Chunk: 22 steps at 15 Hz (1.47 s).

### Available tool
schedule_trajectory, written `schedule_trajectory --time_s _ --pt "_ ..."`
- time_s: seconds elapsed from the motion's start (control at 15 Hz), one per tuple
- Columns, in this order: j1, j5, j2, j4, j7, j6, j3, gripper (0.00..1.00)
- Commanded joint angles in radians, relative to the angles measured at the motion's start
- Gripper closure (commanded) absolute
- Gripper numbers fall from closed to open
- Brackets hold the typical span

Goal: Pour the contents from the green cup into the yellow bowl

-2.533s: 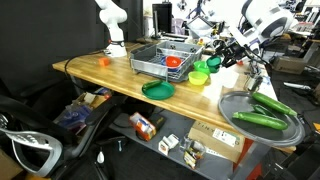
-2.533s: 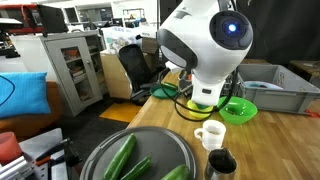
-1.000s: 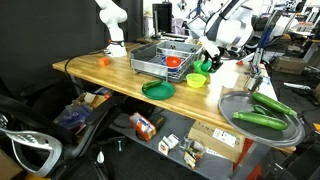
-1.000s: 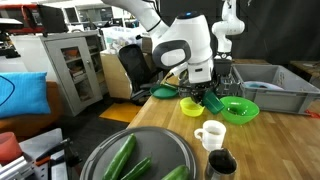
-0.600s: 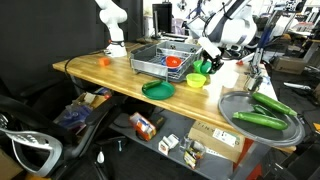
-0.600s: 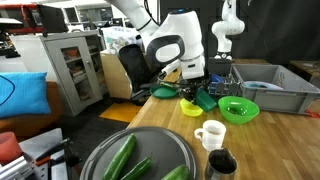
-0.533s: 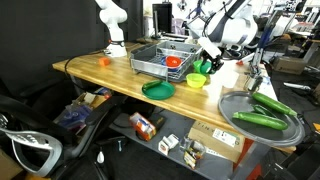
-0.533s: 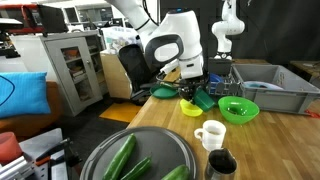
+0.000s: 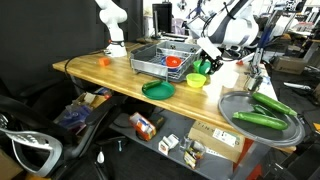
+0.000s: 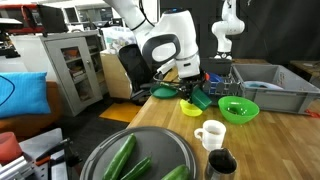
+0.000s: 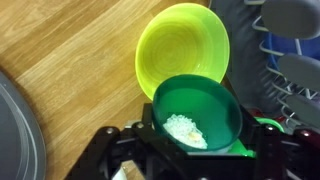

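Observation:
My gripper [image 11: 197,140] is shut on the dark green cup [image 11: 200,105]. The cup is tilted, its mouth faces the wrist camera, and white grains [image 11: 184,129] lie inside it. The yellow bowl [image 11: 185,42] sits on the wooden table just beyond the cup's rim and looks empty. In an exterior view the cup [image 10: 204,99] hangs tilted in the gripper [image 10: 200,93], just above and beside the yellow bowl [image 10: 192,107]. In an exterior view the gripper [image 9: 207,63] is over the yellow bowl [image 9: 197,80].
A bright green bowl [image 10: 238,110] is next to the yellow bowl. A grey dish rack [image 9: 150,62] holds a red-orange bowl [image 9: 174,62]. A flat green plate [image 9: 158,89], a metal tray [image 10: 150,135] of cucumbers [image 9: 262,120] and a white mug [image 10: 210,134] stand nearby.
The arm has come down slightly by the bowls with the cup. Over the last second it shifted slightly sideways over the yellow bowl, cup tilted.

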Motion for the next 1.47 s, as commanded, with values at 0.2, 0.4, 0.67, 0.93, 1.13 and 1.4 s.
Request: schedule_trajectory --time_s 0.2,0.4,0.67,0.93,1.13,1.4 --pt "0.03 -0.113 -0.014 -0.031 0.068 0.039 -0.036 0.47" --pt "0.171 -0.254 -0.021 -0.063 0.184 0.101 -0.176 0.47" --pt "0.403 -0.393 0.0 -0.085 0.36 0.083 -0.374 0.47" --pt "0.566 -0.478 0.02 -0.117 0.477 0.022 -0.501 0.47" --pt "0.623 -0.513 0.053 -0.12 0.522 0.007 -0.544 0.47" --pt "0.663 -0.529 0.131 -0.097 0.537 0.021 -0.571 0.47"
